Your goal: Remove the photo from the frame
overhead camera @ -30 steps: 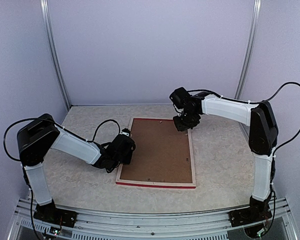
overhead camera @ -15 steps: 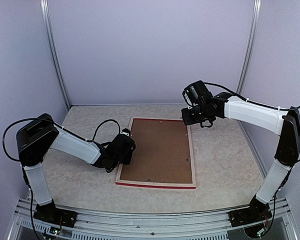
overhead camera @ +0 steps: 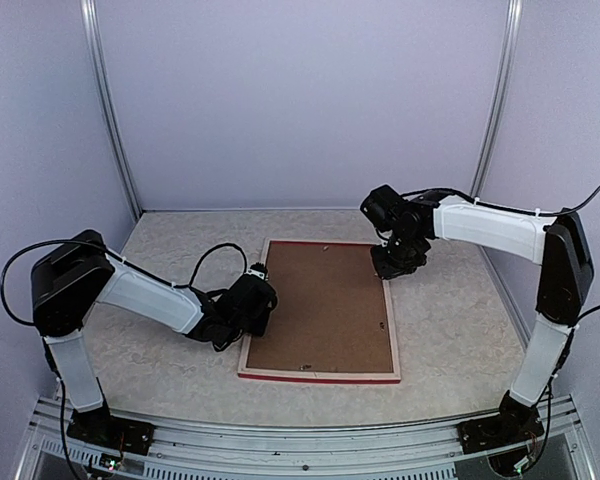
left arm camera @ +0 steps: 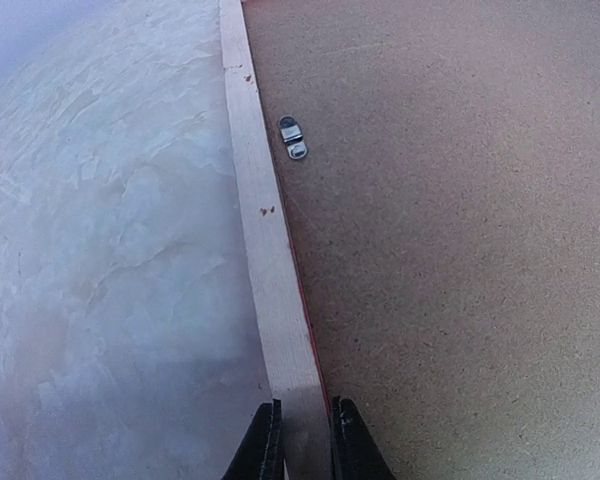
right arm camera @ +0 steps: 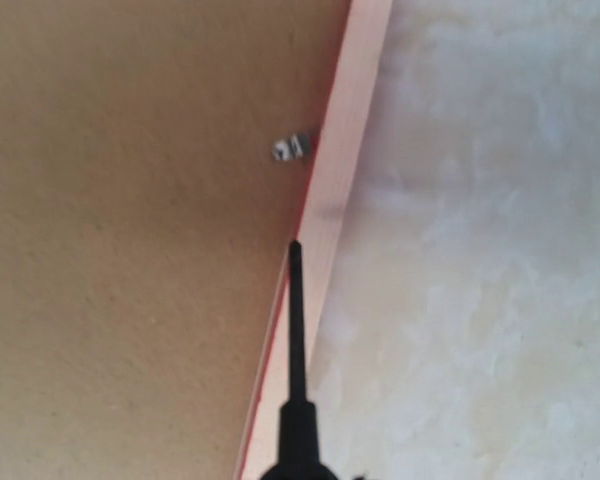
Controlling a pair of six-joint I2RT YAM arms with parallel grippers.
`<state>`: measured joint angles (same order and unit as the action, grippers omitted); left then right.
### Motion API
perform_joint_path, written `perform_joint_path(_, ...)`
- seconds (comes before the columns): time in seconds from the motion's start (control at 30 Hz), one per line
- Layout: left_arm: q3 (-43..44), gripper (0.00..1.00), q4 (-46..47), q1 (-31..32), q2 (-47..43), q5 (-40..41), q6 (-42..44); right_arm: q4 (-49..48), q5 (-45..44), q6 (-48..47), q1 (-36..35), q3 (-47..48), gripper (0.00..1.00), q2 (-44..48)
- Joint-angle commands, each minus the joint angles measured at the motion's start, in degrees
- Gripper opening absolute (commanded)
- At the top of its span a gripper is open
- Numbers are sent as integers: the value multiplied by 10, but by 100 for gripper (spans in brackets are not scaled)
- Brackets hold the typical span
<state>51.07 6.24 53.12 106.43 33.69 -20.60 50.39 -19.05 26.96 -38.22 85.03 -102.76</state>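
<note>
The frame lies face down on the table, pale wood back up with a thin red edge showing. A brown backing board fills it, so the photo is hidden. My left gripper is shut on the frame's left rail, one finger on each side. My right gripper is at the far right corner, shut on a screwdriver. The tool's black shaft points at the seam between the board and the right rail, just short of a metal clip.
Another small metal clip sits on the board beside the left rail. The marbled tabletop surrounds the frame. Grey walls with metal posts enclose the back and sides. Black cables loop off both arms.
The right arm lifted away to the far right, then came back down over the frame's far right corner. The frame and left gripper shifted slightly right and nearer.
</note>
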Motion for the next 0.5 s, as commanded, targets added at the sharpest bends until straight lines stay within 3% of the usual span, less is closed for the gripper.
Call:
perform_joint_path(0.0, -3, 14, -11, 17, -16, -9, -2, 19, -3, 14, 2, 10, 0, -22)
perform_joint_path(0.47, -21, 13, -1, 18, -20, -7, -2, 19, -57, -7, 2, 77, 0, -84)
